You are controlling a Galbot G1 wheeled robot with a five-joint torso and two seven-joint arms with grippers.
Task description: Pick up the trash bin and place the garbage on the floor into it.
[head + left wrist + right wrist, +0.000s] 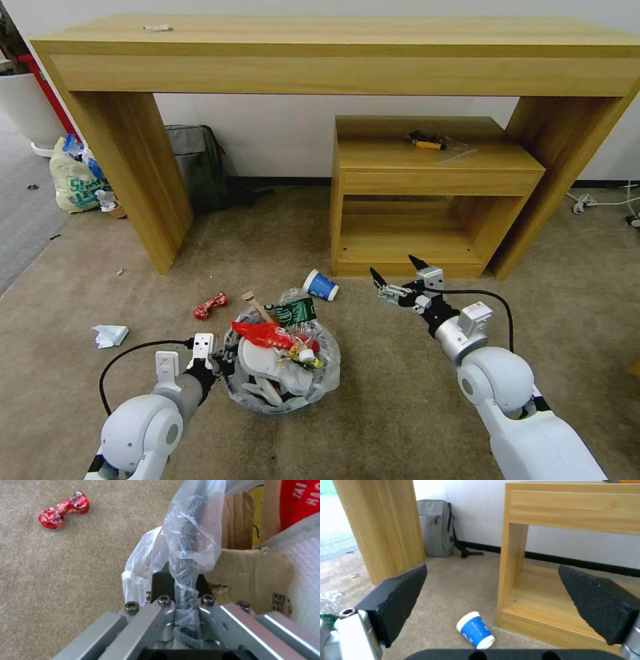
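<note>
The trash bin [259, 395], black and lined with a crinkly plastic bag, stands on the beige floor [400, 400], heaped with garbage: red wrappers, a green bottle, a wooden stick, white slippers. My left gripper [225, 360] is shut on the bin's left rim [186, 555], pinching plastic bag and rim together beside a cardboard piece [253, 577]. A blue paper cup [321, 285] lies on its side beyond the bin. My right gripper [395, 268] hovers open to the right of that cup [475, 630], with nothing between its pads [398, 600]. A crushed red can [210, 305] [63, 510] and crumpled paper [110, 335] lie on the carpet left of the bin.
A large wooden desk [333, 53] spans the back, with a low wooden side table [427, 180] under its right half, close behind my right gripper. A grey backpack [197, 167] leans on the wall. A tied yellowish bag [77, 180] sits far left, cables [600, 200] far right.
</note>
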